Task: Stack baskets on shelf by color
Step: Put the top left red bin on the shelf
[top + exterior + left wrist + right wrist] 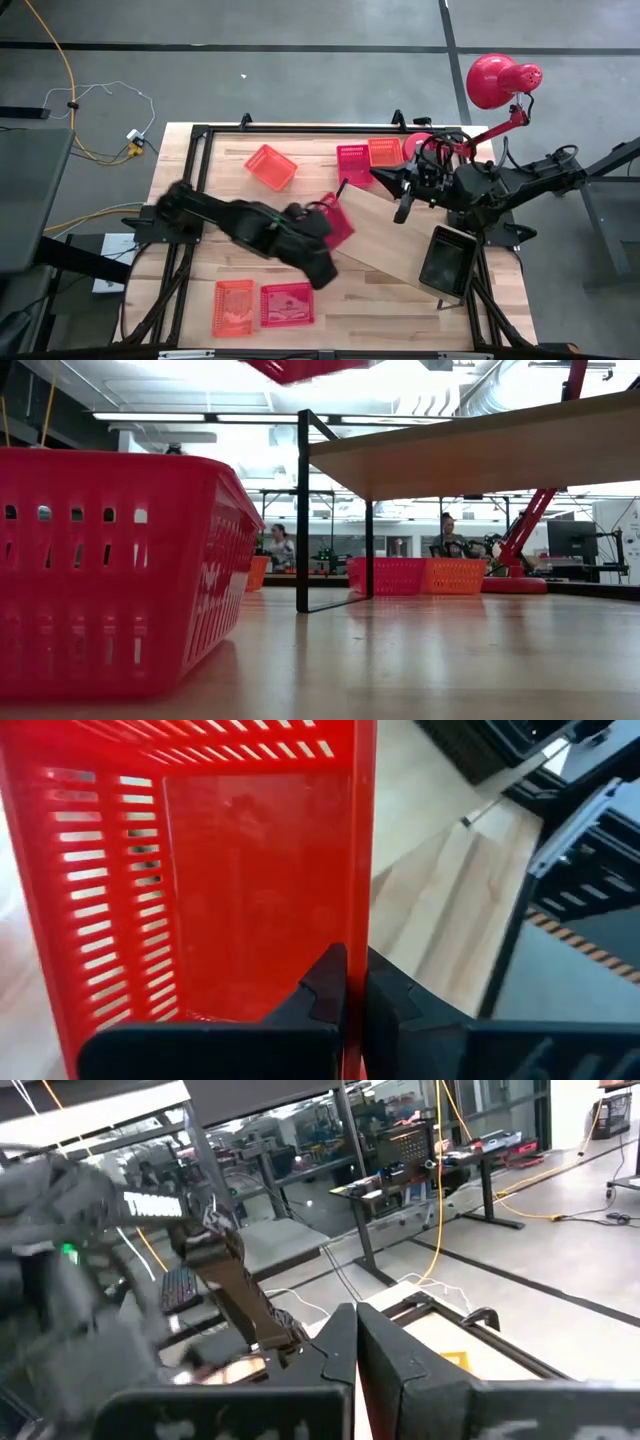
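My left gripper [322, 216] is shut on a red basket [340, 224], held in the air over the left end of the pale shelf [385, 235]. In the low view this basket [300, 368] shows above the shelf [480, 450], which stands on its black bracket [303, 510]. A black basket [445, 262] sits at the shelf's near right end. A red basket [352, 160] and an orange one [385, 152] stand on the table behind the shelf. My right gripper [385, 178] hovers shut and empty above the shelf's far side. My left gripper holds the red basket by one side wall [362, 935], with one finger [325, 982] inside the basket and the other outside. The wall runs on away from the fingers. The basket is lifted clear of table and shelf, tilted, its open side toward the wrist camera.
An orange-red basket [270, 167] lies at the table's far left. An orange basket [233, 305] and a red one [287, 303] lie near the front edge. A red desk lamp [495, 80] stands at the far right corner. People sit in the room beyond.
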